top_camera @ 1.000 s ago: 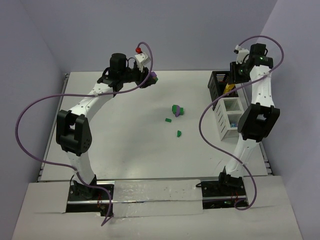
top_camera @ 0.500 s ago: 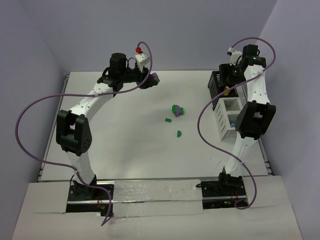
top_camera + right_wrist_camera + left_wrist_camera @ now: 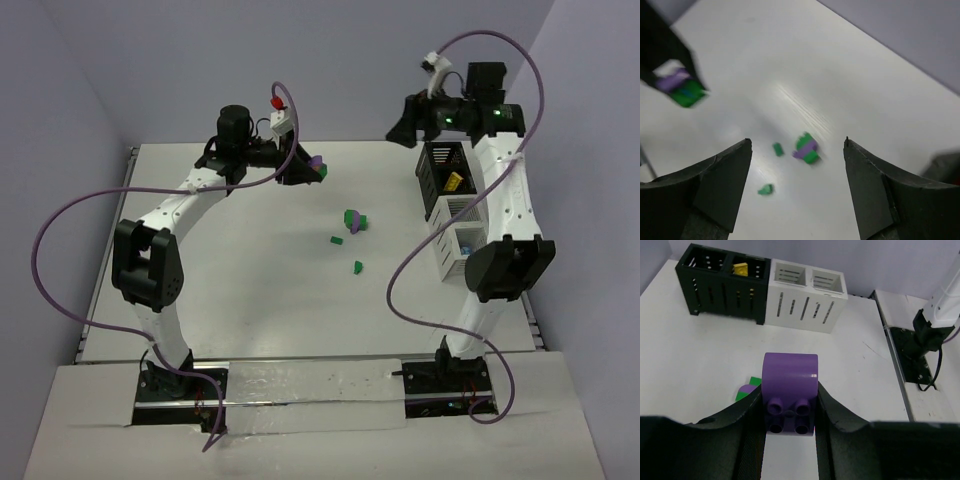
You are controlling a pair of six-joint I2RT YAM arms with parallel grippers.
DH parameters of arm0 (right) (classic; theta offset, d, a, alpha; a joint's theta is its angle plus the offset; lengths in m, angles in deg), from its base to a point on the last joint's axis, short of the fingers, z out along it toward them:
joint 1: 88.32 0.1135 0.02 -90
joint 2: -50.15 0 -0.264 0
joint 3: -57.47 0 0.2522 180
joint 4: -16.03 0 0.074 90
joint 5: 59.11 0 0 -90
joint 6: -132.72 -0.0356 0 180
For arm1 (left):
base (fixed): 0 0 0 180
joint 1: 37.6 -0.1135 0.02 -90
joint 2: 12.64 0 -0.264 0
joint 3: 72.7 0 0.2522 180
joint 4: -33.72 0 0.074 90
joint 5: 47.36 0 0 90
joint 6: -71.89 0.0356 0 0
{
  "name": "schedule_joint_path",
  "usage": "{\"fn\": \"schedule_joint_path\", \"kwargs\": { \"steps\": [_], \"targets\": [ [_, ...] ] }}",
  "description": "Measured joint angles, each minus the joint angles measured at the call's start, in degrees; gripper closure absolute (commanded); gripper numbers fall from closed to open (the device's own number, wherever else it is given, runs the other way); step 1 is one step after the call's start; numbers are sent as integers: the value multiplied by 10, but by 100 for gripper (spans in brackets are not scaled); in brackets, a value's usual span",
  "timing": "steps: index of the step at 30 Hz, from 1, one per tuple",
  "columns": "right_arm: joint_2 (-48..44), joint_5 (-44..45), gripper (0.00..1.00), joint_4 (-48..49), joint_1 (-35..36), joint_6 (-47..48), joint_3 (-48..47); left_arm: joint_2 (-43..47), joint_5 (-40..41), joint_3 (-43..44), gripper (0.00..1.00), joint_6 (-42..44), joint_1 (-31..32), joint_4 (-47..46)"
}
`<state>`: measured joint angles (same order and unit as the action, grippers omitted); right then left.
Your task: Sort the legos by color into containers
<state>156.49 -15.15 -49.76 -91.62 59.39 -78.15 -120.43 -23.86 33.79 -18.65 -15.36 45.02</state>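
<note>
Swung away from the rack [image 3: 445,255], the right gripper [image 3: 405,125] is now raised at the upper middle-right of the top view, its fingers spread and empty.
A purple lego [image 3: 790,377] is pinched by the left gripper [image 3: 790,412] at upper centre. Green legos [image 3: 352,222] are scattered mid-frame, and a yellow lego [image 3: 741,269] is seen in a black compartment [image 3: 747,295].

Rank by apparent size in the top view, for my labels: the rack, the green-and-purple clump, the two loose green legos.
1. rack
2. green-and-purple clump
3. near green lego and far green lego: too alike to rank.
</note>
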Motion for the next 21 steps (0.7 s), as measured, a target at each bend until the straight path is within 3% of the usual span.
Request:
{"fn": "schedule_joint_path", "kwargs": {
  "steps": [7,14,21],
  "targets": [
    [-33,-79,22,48,164,-3,1,0,-54,17,93,55,2,45],
    [-14,-91,23,45,186,4,2,0,-91,44,93,103,4,82],
    [-12,-91,16,28,207,43,3,0,-112,44,93,109,7,87]
  ]
}}
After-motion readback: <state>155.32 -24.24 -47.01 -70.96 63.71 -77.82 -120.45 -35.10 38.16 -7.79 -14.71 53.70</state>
